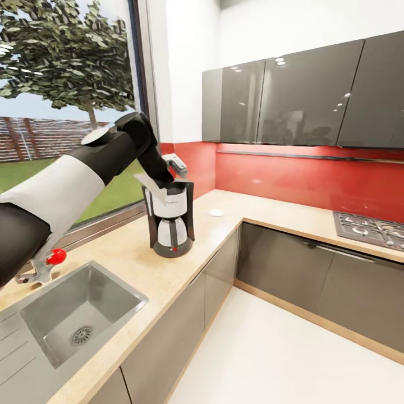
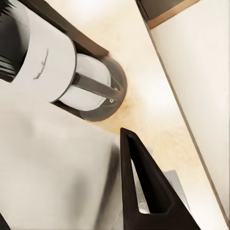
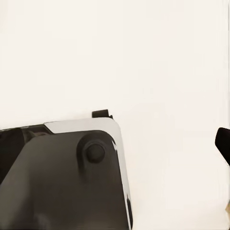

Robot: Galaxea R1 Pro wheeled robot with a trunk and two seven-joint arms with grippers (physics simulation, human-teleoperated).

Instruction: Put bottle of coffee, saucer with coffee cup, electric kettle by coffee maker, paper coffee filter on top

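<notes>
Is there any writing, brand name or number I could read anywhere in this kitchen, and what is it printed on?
Coffee maker, white filter housing: a short line of small dark lettering, too blurred to read in the head view and the left wrist view.
No other words, numbers or signs are legible.

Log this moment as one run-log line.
stage: filter placement | left gripper: holds paper coffee filter over coffee maker | filter: not yet released | saucer: on kitchen countertop beyond maker | right gripper: state unclear
</notes>
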